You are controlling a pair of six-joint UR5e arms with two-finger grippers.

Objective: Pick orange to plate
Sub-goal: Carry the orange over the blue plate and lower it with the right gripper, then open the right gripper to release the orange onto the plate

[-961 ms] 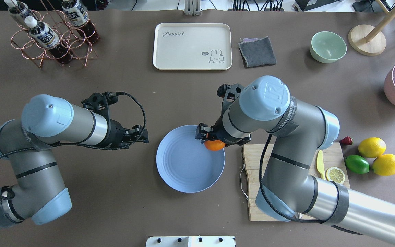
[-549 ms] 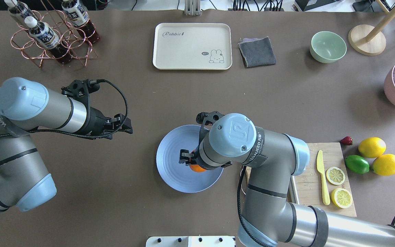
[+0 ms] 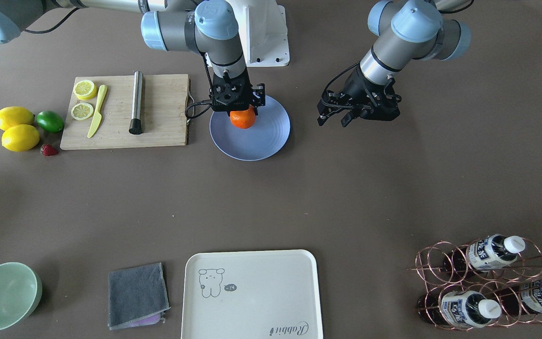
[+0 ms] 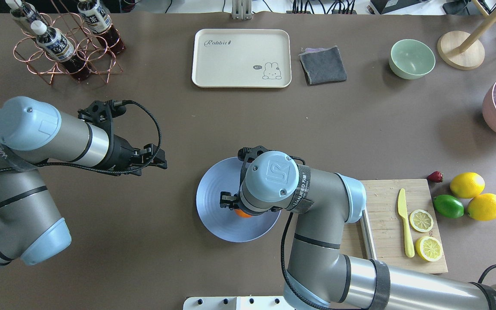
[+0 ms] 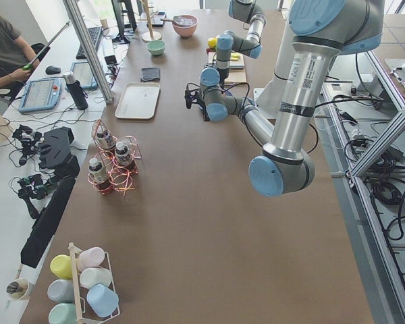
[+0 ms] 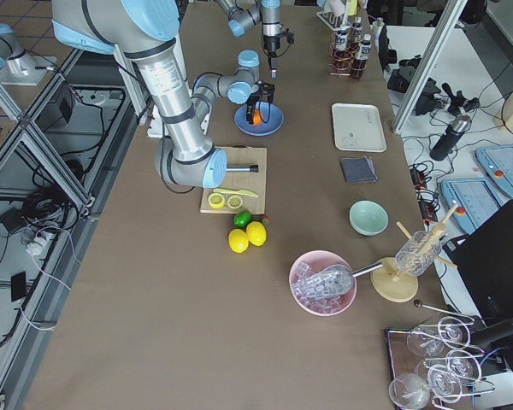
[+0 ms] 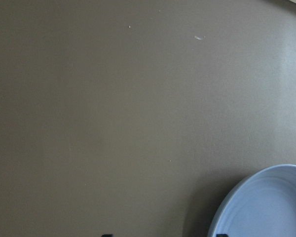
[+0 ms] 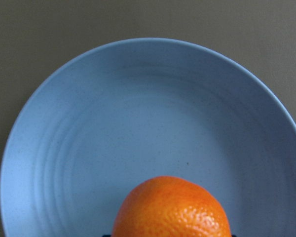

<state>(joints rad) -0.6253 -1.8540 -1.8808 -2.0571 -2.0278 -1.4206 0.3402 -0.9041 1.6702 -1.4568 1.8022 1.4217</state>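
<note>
The orange is held between the fingers of my right gripper, which is shut on it. It hangs low over the middle of the periwinkle-blue plate; whether it touches the plate I cannot tell. In the right wrist view the orange fills the bottom edge with the ridged plate spread behind it. From overhead the wrist hides most of the orange above the plate. My left gripper hovers open and holds nothing, to the left of the plate and apart from it.
A wooden cutting board with a yellow knife and lemon slices lies right of the plate. Beyond it are two lemons, a lime and a strawberry. At the far side stand a cream tray, grey cloth, green bowl and bottle rack.
My right arm carried the orange from the plate's right rim to over its middle. The left arm drew back to the left, then held still.
</note>
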